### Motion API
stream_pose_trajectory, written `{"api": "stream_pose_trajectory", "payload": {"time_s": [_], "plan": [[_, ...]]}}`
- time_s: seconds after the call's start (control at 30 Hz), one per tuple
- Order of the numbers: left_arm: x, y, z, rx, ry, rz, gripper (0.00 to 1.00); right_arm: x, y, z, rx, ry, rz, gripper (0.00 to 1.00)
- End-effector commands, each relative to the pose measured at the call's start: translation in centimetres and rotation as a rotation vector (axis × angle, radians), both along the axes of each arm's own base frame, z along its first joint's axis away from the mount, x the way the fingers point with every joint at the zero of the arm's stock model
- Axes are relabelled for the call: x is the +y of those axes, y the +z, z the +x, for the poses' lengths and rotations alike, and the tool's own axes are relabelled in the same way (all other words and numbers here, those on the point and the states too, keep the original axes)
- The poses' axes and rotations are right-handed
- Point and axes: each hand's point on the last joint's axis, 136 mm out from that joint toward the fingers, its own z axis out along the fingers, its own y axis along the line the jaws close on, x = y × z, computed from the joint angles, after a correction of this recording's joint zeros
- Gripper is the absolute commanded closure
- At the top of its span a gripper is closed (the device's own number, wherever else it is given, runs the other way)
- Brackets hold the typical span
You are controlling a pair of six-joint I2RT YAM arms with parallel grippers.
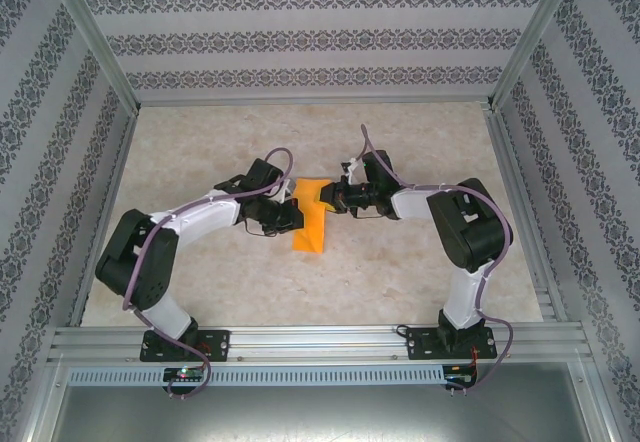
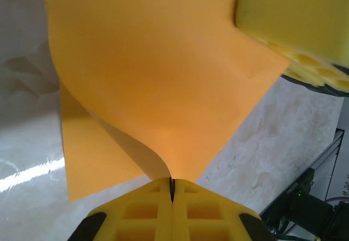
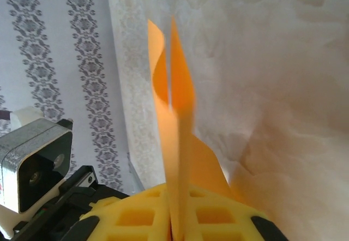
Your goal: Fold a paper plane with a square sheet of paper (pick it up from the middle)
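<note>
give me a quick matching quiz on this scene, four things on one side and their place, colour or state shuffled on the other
Things:
1 left gripper
2 right gripper
3 sheet of paper
4 table

Matches:
a pale and marbled
b slightly open on the sheet's right edge
c bright orange, curling between the two arms
d shut on the sheet's left edge

Pairs: 1-d, 2-b, 3-c, 4-a
</note>
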Motion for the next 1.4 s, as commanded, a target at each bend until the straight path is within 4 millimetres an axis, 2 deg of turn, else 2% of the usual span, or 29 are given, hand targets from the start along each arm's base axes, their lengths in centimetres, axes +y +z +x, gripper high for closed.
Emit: {"api": "stream_pose_trajectory", "payload": {"time_s": [0.0,0.2,0.37,0.53,0.63,0.73,0.8,0.87,0.93,1.13,1.27,1.37], "plan": [[-0.9,-0.4,0.2,-0.001,-0.045,0.001,1.0,-0.7,-2.4,-0.2,-0.012,0.042,-0.124,0.87],[-1.6,-1.5,0.8,0.017,-0.051,-0.001,1.0,-2.0,-4.2,0.1,-0.021,0.069,-0.271,0.77],[-1.8,-2.4,1.1,0.036,-0.051,0.001,1.0,-3.4,-4.6,0.6,-0.037,0.067,-0.373,0.7],[-1.9,-2.9,1.3,0.04,-0.046,0.006,1.0,-6.4,-4.1,1.3,-0.054,0.01,-0.502,0.63],[-2.0,-3.2,1.3,0.049,-0.048,0.006,1.0,-8.4,-3.7,1.4,-0.059,-0.024,-0.575,0.53],[-2.1,-3.3,1.4,0.053,-0.049,0.006,1.0,-10.0,-3.1,1.4,-0.073,-0.061,-0.608,0.53],[-2.0,-3.4,1.4,0.054,-0.049,0.008,1.0,-9.3,-2.1,1.1,-0.089,-0.061,-0.552,0.54],[-2.2,-3.4,1.5,0.055,-0.049,0.004,1.0,-7.6,-1.4,0.7,-0.098,-0.043,-0.472,0.57],[-2.3,-3.5,1.5,0.061,-0.054,0.002,1.0,-6.1,-1.4,0.5,-0.099,-0.017,-0.43,0.61],[-2.5,-3.4,1.7,0.061,-0.066,0.006,1.0,-4.5,-3.5,1.0,-0.072,0.01,-0.425,0.74],[-2.7,-3.3,2.0,0.061,-0.074,0.008,1.0,-4.4,-5.2,1.0,-0.045,0.035,-0.454,0.78],[-3.1,-3.4,2.1,0.066,-0.087,0.01,1.0,-4.3,-5.6,1.0,-0.044,0.043,-0.457,0.79]]}}
